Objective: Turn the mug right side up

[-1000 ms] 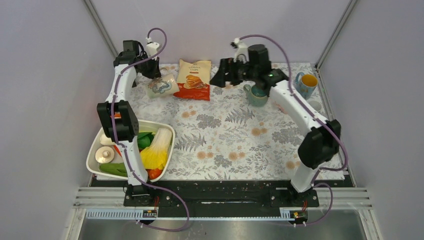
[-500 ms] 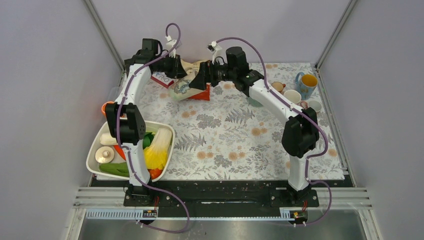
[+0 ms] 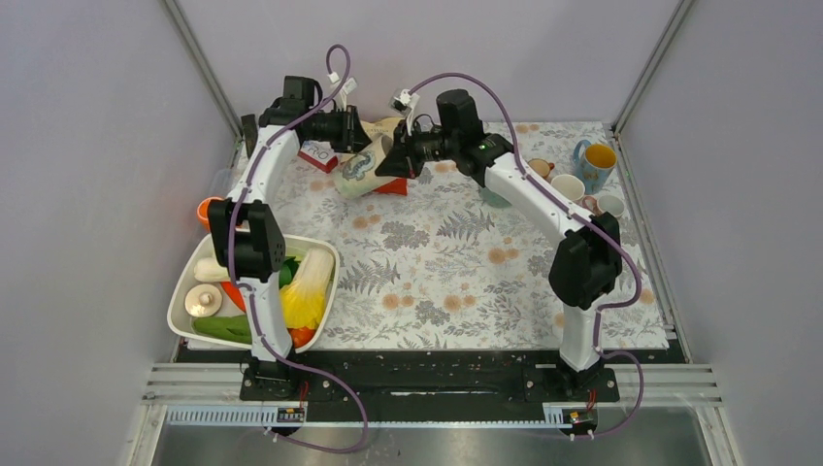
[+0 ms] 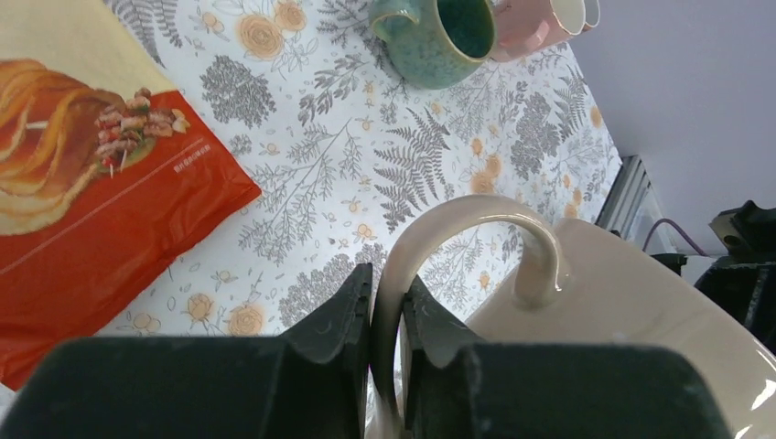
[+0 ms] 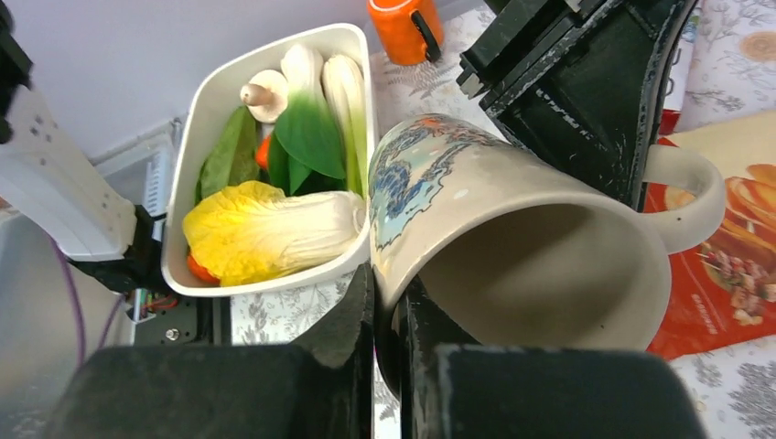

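White plastic tub (image 3: 330, 254) sits at the lower left of the top view, nearest my bases, packed with leafy greens, a yellow cabbage and a mushroom. Just past it, at the left edge of the floral cloth (image 3: 446, 282), stands an orange cup (image 3: 207, 207). The middle of the cloth is bare pattern.

Farther up, at the upper centre of the top view, both my arms meet at the mug (image 3: 361, 170). It is tipped on its side between my two claws, over the near edge of the bag (image 4: 82, 183), and its mouth opens toward my right wrist camera. My left claw (image 4: 386, 283) is pinching the mug's handle, one finger on each side of the loop, at the bottom centre of the left wrist view. My right claw (image 5: 389, 293) is pinching the mug's wall at the rim, one finger inside and one outside, at the bottom centre of the right wrist view. The painted side of the mug faces the tub.

Beyond the mug, a green cup (image 4: 439, 41) stands upright at the top of the left wrist view. A blue cup (image 3: 594, 160) stands at the upper right of the top view.
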